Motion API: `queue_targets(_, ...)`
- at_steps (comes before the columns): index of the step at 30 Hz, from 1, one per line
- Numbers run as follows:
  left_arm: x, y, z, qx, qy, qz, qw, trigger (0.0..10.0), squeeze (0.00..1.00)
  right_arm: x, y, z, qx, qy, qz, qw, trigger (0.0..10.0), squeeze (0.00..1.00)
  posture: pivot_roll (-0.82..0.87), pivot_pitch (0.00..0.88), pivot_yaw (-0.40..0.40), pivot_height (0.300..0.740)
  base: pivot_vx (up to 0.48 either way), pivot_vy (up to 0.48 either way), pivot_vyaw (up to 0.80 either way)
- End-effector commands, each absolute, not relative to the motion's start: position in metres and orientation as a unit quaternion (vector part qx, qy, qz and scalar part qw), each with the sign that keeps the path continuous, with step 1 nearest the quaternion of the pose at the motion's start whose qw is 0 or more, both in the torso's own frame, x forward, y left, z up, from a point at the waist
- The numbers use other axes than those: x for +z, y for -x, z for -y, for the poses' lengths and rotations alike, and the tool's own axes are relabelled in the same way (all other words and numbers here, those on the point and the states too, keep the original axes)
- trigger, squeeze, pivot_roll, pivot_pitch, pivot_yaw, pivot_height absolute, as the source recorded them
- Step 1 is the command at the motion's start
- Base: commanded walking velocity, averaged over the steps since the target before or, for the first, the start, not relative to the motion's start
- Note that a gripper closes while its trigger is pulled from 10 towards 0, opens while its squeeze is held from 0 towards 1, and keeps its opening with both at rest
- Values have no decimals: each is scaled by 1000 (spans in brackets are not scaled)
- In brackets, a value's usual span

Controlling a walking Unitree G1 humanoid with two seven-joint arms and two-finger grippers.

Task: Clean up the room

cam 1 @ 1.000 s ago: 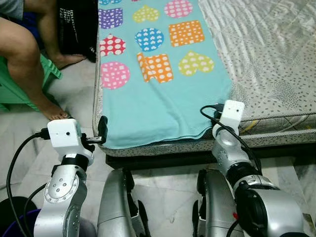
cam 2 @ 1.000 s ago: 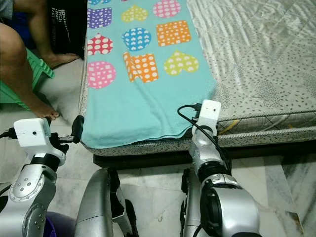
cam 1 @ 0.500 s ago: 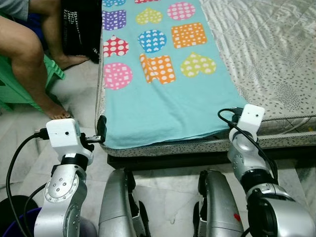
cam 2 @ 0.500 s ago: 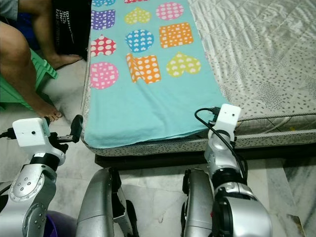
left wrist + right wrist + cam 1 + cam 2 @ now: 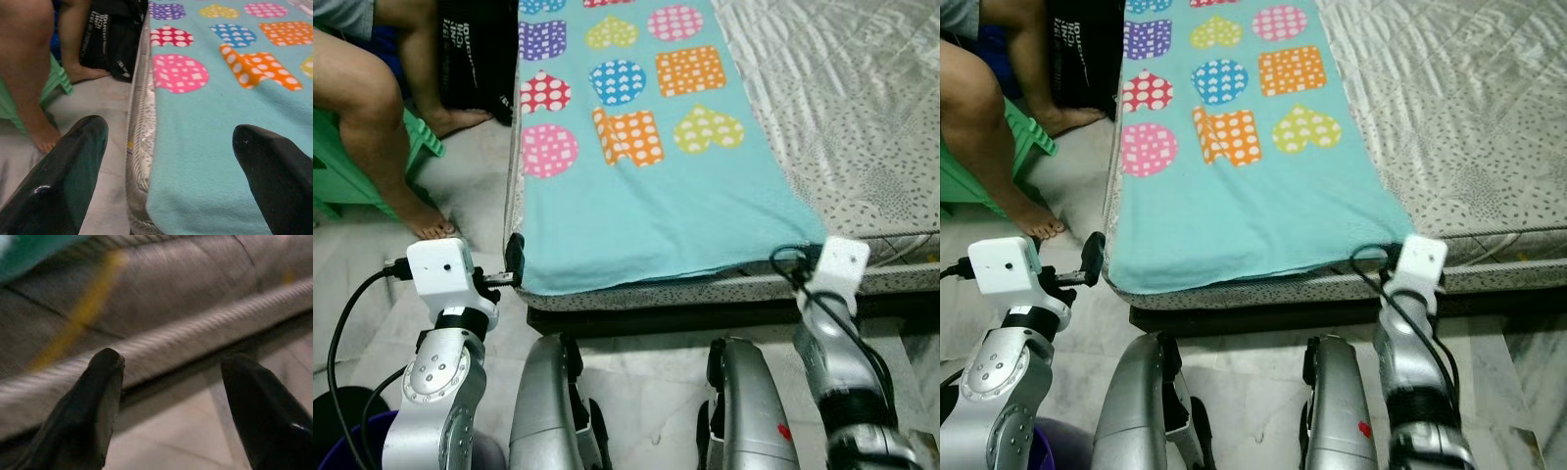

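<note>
I read the turquoise fleece blanket with coloured dotted shapes (image 5: pixel 646 186) lying lengthwise on the grey quilted mattress (image 5: pixel 842 108), running away from me. My left gripper (image 5: pixel 171 161), wide open and empty, straddles its near left corner; my right gripper (image 5: pixel 168 396), open and empty, faces the mattress edge.

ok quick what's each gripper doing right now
left gripper: jaws open, holding nothing, straddling the near corner of the teal blanket.
right gripper: jaws open, holding nothing, at the mattress edge.
</note>
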State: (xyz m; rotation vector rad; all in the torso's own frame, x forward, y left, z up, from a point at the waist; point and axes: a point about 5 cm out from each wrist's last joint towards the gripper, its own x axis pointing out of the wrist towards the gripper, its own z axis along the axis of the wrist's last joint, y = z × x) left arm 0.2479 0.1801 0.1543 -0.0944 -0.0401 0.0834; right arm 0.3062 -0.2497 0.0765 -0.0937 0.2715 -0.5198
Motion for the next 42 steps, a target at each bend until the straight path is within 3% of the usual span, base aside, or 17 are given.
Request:
queue_targets(1,147,-243,-187,56,42,8,998,10000,0,81,-302,247,-248,59,-126,959,10000,1000,5,242,104,547,0,0,0)
queue_targets(8,131,-249,-206,118,61,-22,991,10000,0,107,-284,236,-195,73,-71,975,10000,1000,-47,237,106,547,0,0,0)
queue_targets(15,101,-262,-220,151,105,-84,979,10000,0,145,-289,199,-85,36,11,996,10000,1000,-92,244,106,547,0,0,0)
queue_targets(16,99,-263,-221,157,105,-89,978,10000,0,145,-287,195,-70,42,12,997,10000,949,-92,244,106,547,0,0,0)
queue_targets(17,95,-266,-224,163,107,-95,976,10000,0,144,-282,192,-56,54,7,997,10000,392,-92,244,106,547,0,0,0)
queue_targets(18,91,-270,-227,166,106,-104,975,10000,0,140,-276,192,-53,51,-4,997,10000,0,-130,240,108,547,0,0,0)
queue_targets(30,65,-303,-241,164,127,-155,966,10000,0,139,-256,201,-54,73,-26,996,10000,0,-206,244,108,547,0,0,0)
queue_targets(42,51,-327,-219,90,134,-202,966,10000,0,148,-253,207,-59,92,-21,994,10000,0,-251,244,105,547,0,0,0)
